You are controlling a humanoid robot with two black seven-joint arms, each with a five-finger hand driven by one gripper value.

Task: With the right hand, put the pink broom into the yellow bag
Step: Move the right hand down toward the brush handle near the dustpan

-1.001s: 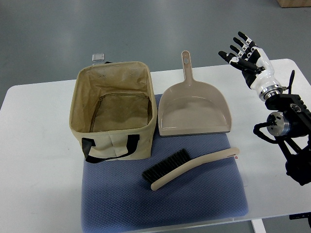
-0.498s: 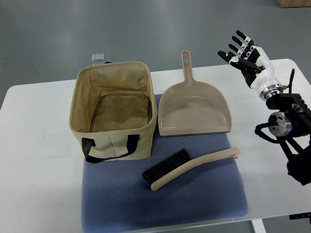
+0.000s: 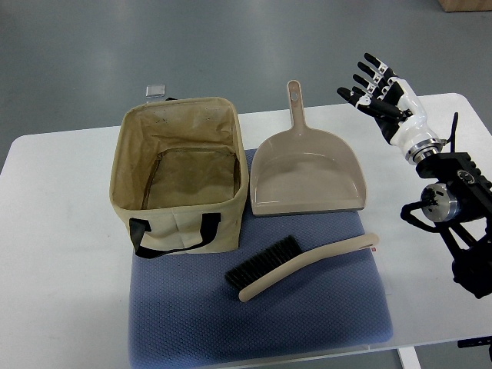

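**Broom Untouched, Right Hand Up and Away**

Nearest the camera, the pink broom (image 3: 301, 267) lay flat on the blue mat (image 3: 192, 323), bristles toward the left, handle running up to the right. Just behind it to the left stood the yellow bag (image 3: 178, 175), upright, mouth open, apparently empty. Beside the bag sat a dustpan (image 3: 307, 175), its handle pointing away. Farthest off, at the table's (image 3: 46, 231) right rear, the right hand (image 3: 382, 96) hovered with fingers spread, holding nothing, well apart from the broom. The left arm did not show.

The reach was the step in hand. A good grasp would probably take the handle near its middle, clear of the bristles, then lift high enough to clear the bag's rim.
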